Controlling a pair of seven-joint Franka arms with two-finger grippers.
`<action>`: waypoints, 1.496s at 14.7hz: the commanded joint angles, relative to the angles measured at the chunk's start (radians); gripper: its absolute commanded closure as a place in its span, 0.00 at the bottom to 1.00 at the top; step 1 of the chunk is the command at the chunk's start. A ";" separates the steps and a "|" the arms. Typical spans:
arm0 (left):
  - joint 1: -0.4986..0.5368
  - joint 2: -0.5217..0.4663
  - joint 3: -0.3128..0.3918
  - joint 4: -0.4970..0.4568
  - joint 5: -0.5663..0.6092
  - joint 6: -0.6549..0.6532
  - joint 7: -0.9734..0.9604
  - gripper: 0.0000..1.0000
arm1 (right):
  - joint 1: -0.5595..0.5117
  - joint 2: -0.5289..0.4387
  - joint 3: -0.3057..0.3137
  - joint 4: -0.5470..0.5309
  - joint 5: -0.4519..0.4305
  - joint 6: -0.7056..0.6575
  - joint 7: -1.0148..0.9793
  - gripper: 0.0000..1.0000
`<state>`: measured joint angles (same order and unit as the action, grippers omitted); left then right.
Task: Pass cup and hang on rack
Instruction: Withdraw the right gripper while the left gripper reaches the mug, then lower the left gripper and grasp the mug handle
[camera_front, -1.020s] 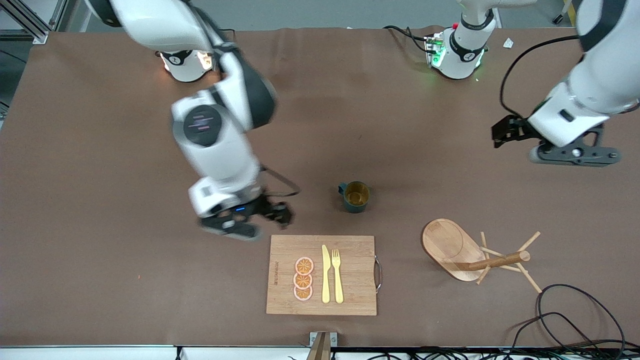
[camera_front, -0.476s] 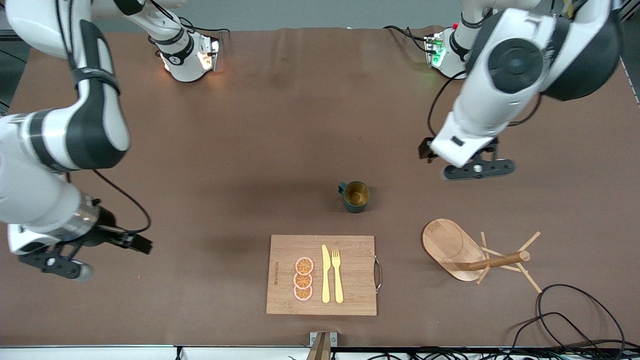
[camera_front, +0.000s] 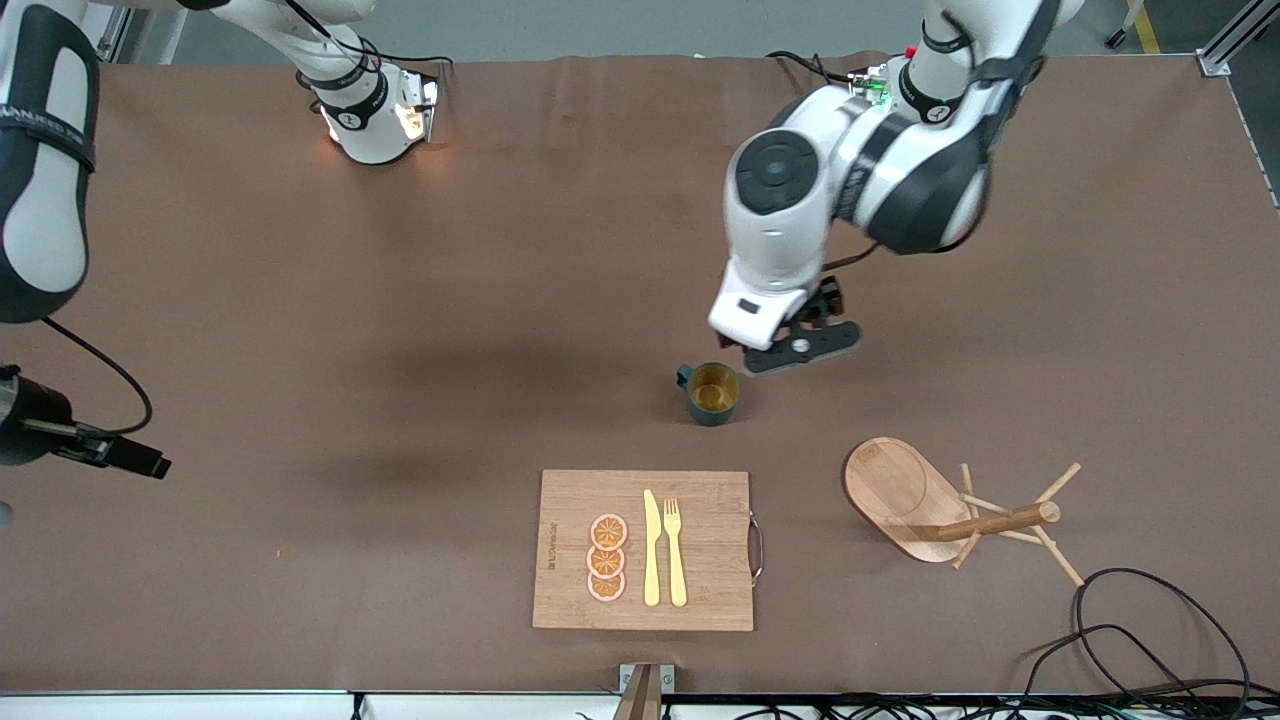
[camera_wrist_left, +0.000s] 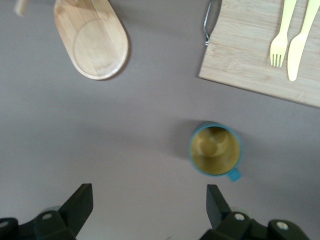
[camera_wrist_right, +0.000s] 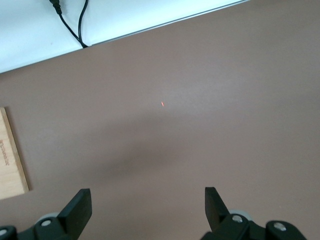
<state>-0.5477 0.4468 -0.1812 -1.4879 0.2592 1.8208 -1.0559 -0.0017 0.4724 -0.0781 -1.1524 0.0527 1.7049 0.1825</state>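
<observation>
The cup (camera_front: 712, 393) is dark teal with a mustard inside and stands upright on the brown table, its handle toward the right arm's end. It also shows in the left wrist view as the cup (camera_wrist_left: 216, 150). My left gripper (camera_front: 800, 346) hovers over the bare table right beside the cup, open and empty, and its fingertips (camera_wrist_left: 81, 196) stand wide apart. The wooden rack (camera_front: 905, 497) sits toward the left arm's end, its post (camera_front: 995, 522) pointing sideways. I cannot tell whether it stands or lies tipped. My right gripper (camera_wrist_right: 147, 200) is open and empty over bare table at the right arm's end.
A bamboo cutting board (camera_front: 700, 510) lies nearer the front camera than the cup. It carries orange slices (camera_front: 607, 558), a yellow knife (camera_front: 651, 550) and a fork (camera_front: 675, 552). Black cables (camera_front: 1150, 640) loop by the front edge near the rack.
The right arm swung from beside the cutting board out to the right arm's end. The left arm came from its own end to right beside the cup. Both grippers stayed open.
</observation>
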 joint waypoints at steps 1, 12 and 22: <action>-0.095 0.097 0.006 0.067 0.078 0.014 -0.197 0.00 | -0.012 -0.156 0.020 -0.209 -0.016 0.079 -0.063 0.00; -0.345 0.391 0.019 0.112 0.546 0.069 -0.951 0.00 | -0.021 -0.387 0.018 -0.349 -0.016 0.050 -0.145 0.00; -0.422 0.510 0.023 0.107 0.790 -0.101 -1.145 0.00 | -0.034 -0.383 0.017 -0.309 -0.016 -0.013 -0.164 0.00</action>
<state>-0.9598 0.9504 -0.1692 -1.4091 1.0303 1.7535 -2.2034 -0.0106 0.0904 -0.0763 -1.4736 0.0487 1.7051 0.0337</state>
